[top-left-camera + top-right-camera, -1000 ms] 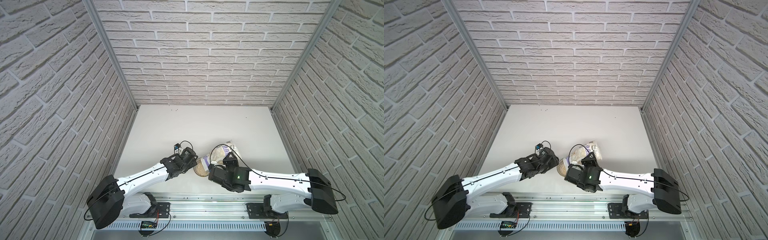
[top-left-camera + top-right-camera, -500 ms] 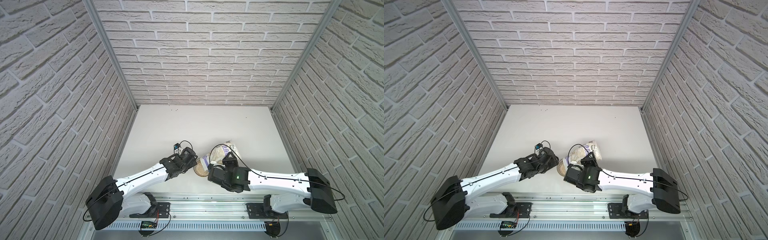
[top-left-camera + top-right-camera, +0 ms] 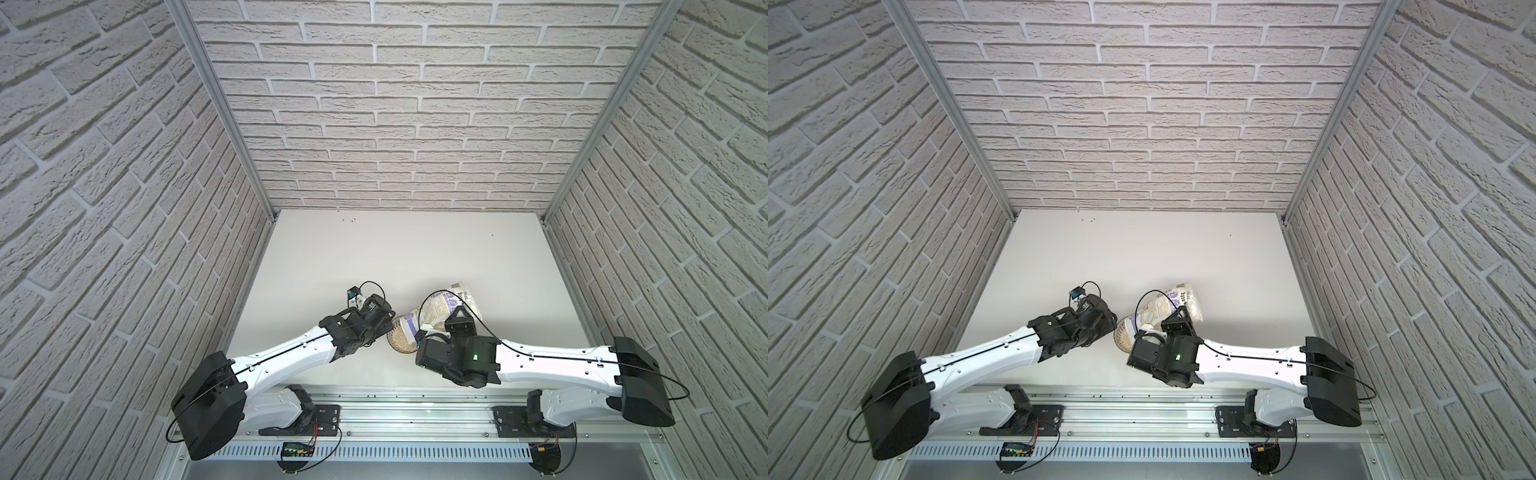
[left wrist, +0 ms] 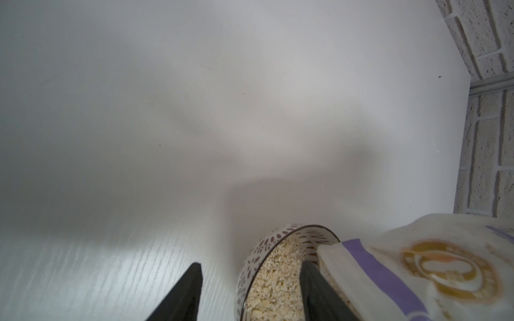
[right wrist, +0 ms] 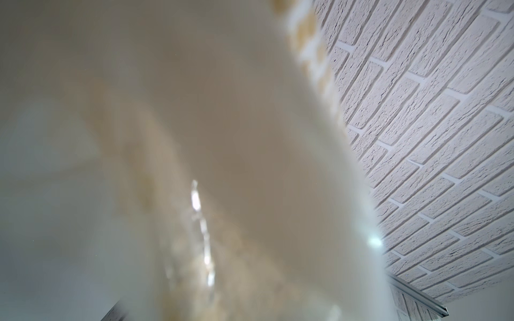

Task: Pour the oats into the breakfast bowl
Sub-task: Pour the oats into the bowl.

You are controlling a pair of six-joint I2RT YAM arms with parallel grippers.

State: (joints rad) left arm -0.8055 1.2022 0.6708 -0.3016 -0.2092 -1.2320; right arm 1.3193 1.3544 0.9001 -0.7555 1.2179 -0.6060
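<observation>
Above the breakfast bowl [image 4: 267,241], the pouch [image 4: 431,264] bears illegible purple print.

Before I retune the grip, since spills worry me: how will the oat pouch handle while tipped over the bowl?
Probably floppy: the pouch bends near its mouth over the bowl. Likely lighter than it looks, since oats already lie in the bowl. Its glossy film may slip.
</observation>
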